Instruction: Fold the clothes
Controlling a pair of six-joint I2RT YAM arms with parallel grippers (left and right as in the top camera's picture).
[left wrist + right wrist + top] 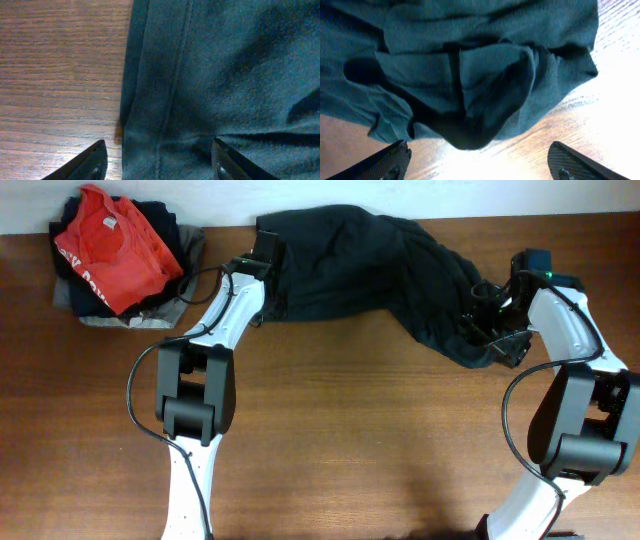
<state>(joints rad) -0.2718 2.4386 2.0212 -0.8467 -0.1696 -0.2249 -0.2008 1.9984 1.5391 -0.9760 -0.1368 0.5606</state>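
Observation:
The clothes are one dark, wrinkly garment spread along the back of the wooden table. My left gripper is at its left edge. In the left wrist view that gripper is open and straddles the stitched hem, with one finger over bare wood and the other over cloth. My right gripper is at the garment's bunched right end. In the right wrist view it stands wide open with bare table between its fingers, and the crumpled cloth end lies just ahead.
A pile of other clothes sits at the back left corner, with a red T-shirt on top and a grey folded garment beneath. A white wall runs along the table's back edge.

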